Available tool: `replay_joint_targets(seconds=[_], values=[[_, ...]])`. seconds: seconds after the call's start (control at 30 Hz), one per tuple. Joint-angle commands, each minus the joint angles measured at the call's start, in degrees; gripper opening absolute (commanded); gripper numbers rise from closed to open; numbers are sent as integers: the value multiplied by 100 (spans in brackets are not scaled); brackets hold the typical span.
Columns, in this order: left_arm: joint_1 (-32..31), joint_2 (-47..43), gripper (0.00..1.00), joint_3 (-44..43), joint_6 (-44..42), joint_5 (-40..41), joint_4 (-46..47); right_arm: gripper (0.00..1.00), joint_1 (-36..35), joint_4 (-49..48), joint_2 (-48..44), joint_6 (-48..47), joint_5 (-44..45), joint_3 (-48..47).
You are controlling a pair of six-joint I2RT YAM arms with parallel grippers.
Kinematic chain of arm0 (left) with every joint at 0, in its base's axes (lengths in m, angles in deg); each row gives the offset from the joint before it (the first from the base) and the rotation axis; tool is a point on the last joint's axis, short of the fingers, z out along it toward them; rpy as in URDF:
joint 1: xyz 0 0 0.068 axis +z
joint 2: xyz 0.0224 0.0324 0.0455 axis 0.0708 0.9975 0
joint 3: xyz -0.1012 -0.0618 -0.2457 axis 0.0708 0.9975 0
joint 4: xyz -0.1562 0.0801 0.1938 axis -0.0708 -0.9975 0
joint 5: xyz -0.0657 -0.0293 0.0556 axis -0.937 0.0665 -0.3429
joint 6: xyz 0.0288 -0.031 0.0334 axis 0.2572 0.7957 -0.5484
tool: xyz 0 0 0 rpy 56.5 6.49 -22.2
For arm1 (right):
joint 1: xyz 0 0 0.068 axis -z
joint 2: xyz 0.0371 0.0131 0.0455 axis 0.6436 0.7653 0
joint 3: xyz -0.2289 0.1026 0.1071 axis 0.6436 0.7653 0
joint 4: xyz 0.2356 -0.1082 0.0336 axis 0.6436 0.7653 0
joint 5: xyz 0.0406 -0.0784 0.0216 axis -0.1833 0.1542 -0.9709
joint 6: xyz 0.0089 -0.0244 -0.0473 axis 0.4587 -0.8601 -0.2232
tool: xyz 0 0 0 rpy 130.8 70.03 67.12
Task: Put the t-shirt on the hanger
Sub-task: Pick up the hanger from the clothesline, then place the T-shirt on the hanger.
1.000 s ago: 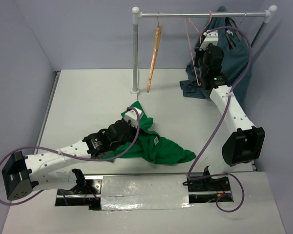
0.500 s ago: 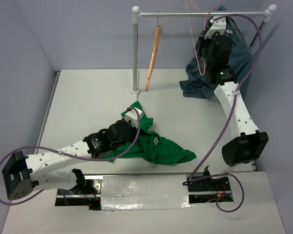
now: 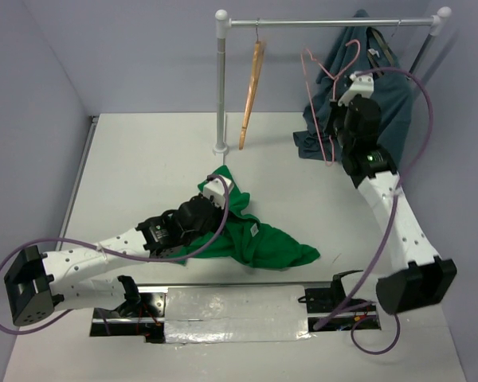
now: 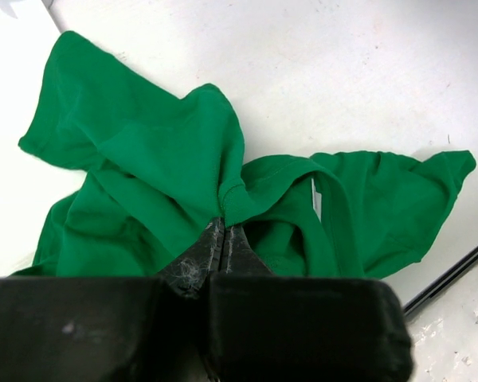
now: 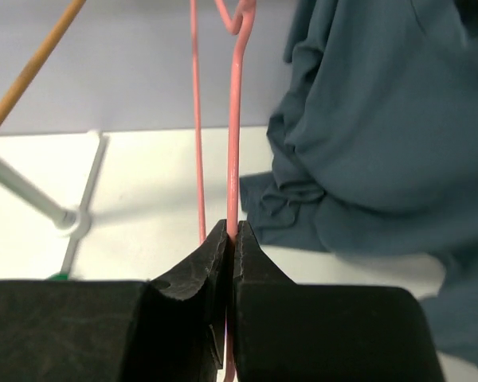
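The bright green t-shirt point(image 3: 263, 243) lies crumpled on the table in front of the left arm. My left gripper point(image 3: 217, 207) is shut on a bunched fold of the t-shirt point(image 4: 167, 159), pinched at the fingertips of that gripper point(image 4: 225, 228). My right gripper point(image 3: 333, 134) is shut on the thin pink wire hanger point(image 3: 310, 79) and holds it in the air, below the rail and in front of the teal shirt. In the right wrist view the hanger's wire point(image 5: 233, 143) runs straight up from the closed right gripper point(image 5: 231, 232).
A clothes rail on a white pole point(image 3: 221, 79) stands at the back. A tan wooden hanger point(image 3: 252, 91) hangs from it. A dark teal shirt point(image 3: 386, 91) hangs at the rail's right end, also in the right wrist view point(image 5: 382, 135). Silver tape point(image 3: 239, 314) lines the near edge.
My right arm lifted the pink hanger off the rail, then brought it nearer. The left arm and the t-shirt have not moved.
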Motion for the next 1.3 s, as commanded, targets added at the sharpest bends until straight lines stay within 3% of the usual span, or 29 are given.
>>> replay_joint_targets(seconds=[0.0,0.13,0.33,0.67,0.83,1.03,1.27], values=[[84,11,0,-306,103,114,19,0,-81,-282,-829,261,-100,458],[172,20,0,-437,235,70,-112,0,-229,418,-1041,639,-312,730],[366,46,0,-649,349,35,-341,0,-1108,368,-1471,516,871,1733],[919,547,0,-868,666,-211,-570,0,-3744,1422,-3185,1729,2394,2963],[1130,661,0,-965,745,-211,-552,0,-4746,1950,-3624,2055,2537,3086],[1315,1030,0,-1334,806,-308,-596,0,-6300,2591,-3485,2694,3168,3315],[1368,1250,0,-1730,824,-141,-842,0,-7217,2890,-3055,3223,3757,3210]])
